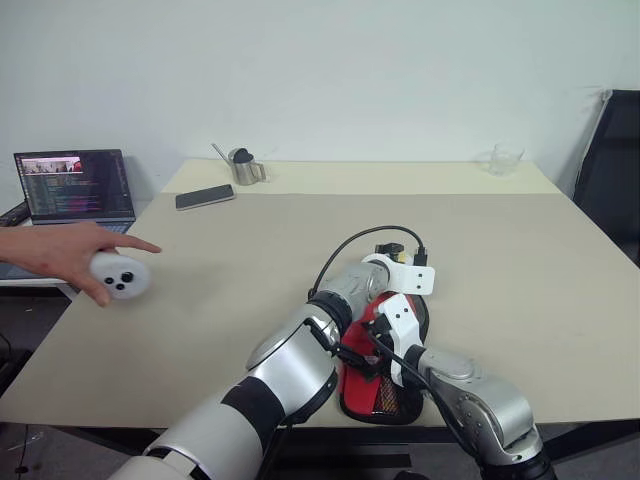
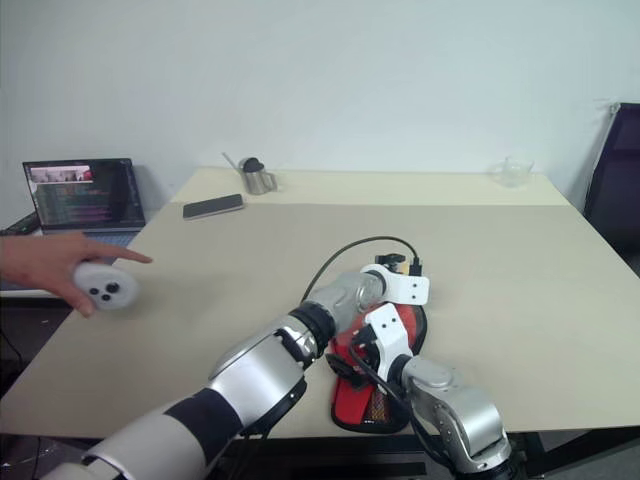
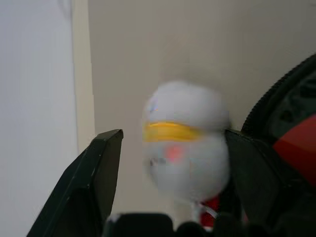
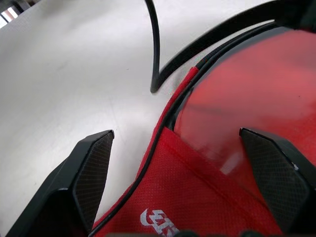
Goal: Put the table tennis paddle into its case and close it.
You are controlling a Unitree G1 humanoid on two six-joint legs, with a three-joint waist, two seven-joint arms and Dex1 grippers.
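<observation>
Round red rubber-faced paddle (image 4: pixel 247 94) sits inside the soft red-and-black zip case (image 1: pixel 385 395); both tools spread, nothing pinched, zipping remains.

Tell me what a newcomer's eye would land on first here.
First the red-and-black case at the table's near edge, half hidden under both arms, the red paddle showing through its clear window. Next, a person's hand at the table's left edge on a white controller, before a lit laptop.
</observation>
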